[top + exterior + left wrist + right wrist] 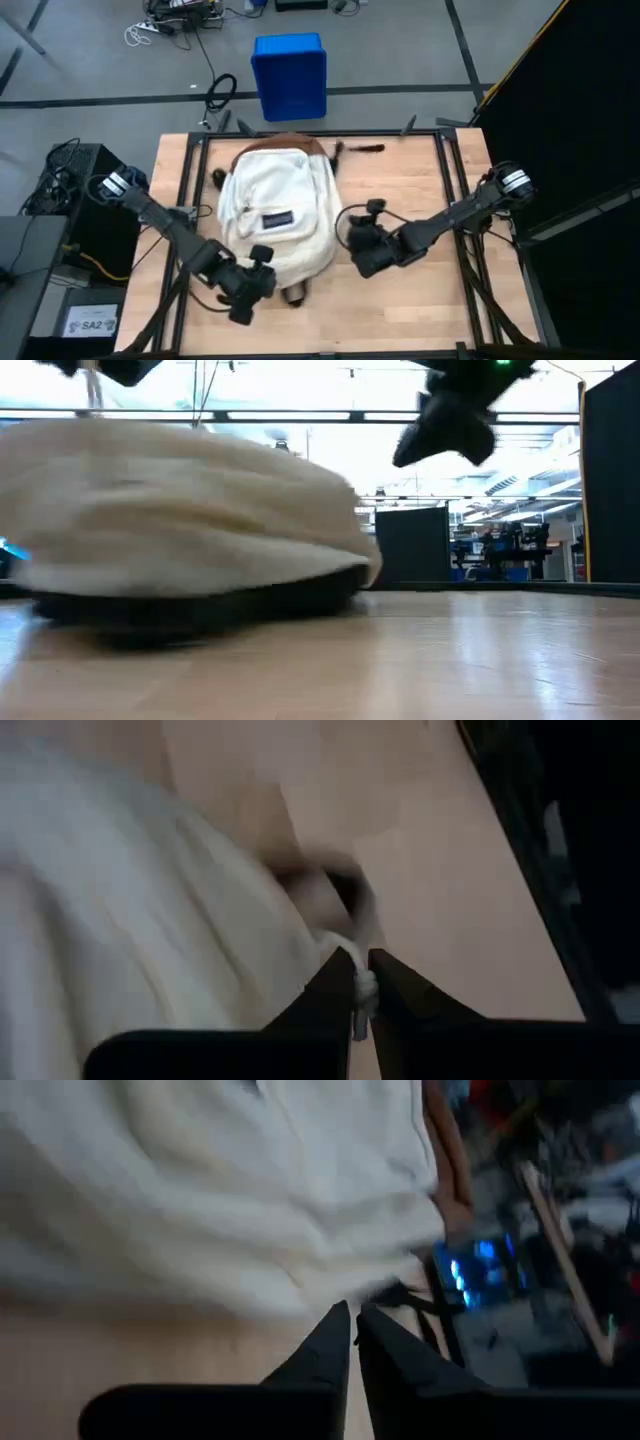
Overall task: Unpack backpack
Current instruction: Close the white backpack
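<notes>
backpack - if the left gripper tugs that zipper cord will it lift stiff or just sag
The backpack likely sags: its cream fabric lies in soft folds, slumped flat on the table. The left gripper is pinching only a thin white cord, so cloth would probably stretch before the bulk shifts. It seems unlikely to roll.

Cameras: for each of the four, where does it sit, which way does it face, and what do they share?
High view: overhead, looking straight down; both arms flank the backpack, left claw, right claw.
Low view: table height, looking level across the table; an arm hangs above.
Left wrist view: on the left arm, claw pinching a whitish cord.
Right wrist view: on the right arm, claw shut near the fabric.
Shared: all show the backpack.
</notes>
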{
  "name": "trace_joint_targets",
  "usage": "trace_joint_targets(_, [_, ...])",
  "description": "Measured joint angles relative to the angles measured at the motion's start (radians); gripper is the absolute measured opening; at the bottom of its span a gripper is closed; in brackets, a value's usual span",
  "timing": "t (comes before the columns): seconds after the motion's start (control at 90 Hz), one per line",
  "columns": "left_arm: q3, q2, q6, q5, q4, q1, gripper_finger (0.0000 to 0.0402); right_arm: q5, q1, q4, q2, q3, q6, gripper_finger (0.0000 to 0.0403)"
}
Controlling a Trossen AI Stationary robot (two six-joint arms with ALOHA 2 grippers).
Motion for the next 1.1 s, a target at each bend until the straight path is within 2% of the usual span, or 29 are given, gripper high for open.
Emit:
trace_joint_targets(0.067, [-0.023,0.017,0.018,0.015,0.04,0.004,0.0,-0.039,-0.001,-0.016,-0.001,0.001,0.054,0.0001])
trace_joint_targets(0.133, [-0.027,0.024,0.039,0.013,0.047,0.012,0.0,-0.09,0.001,0.011,0.0,0.0,0.018,0.0001])
trace_joint_targets(0.356, [0.004,0.017,0.145,-0.042,0.05,0.088,0.0,-0.309,0.025,0.408,0.001,0.001,-0.18,0.0002])
trace_joint_targets(0.489, [0.071,0.011,0.211,-0.043,0.022,0.123,0.0,-0.435,0.04,0.622,0.001,0.002,-0.308,0.0024])
trace_joint_targets(0.622, [0.128,0.013,0.268,-0.05,0.002,0.138,0.0,-0.525,0.043,0.731,0.028,0.004,-0.386,0.0078])
trace_joint_targets(0.933, [0.222,0.013,0.334,-0.049,-0.034,0.163,0.0,-0.514,0.018,0.888,0.19,0.01,-0.488,0.0257])
trace_joint_targets(1.1, [0.252,0.013,0.36,-0.048,-0.035,0.177,0.0,-0.512,-0.01,0.89,0.225,0.067,-0.536,0.0301])
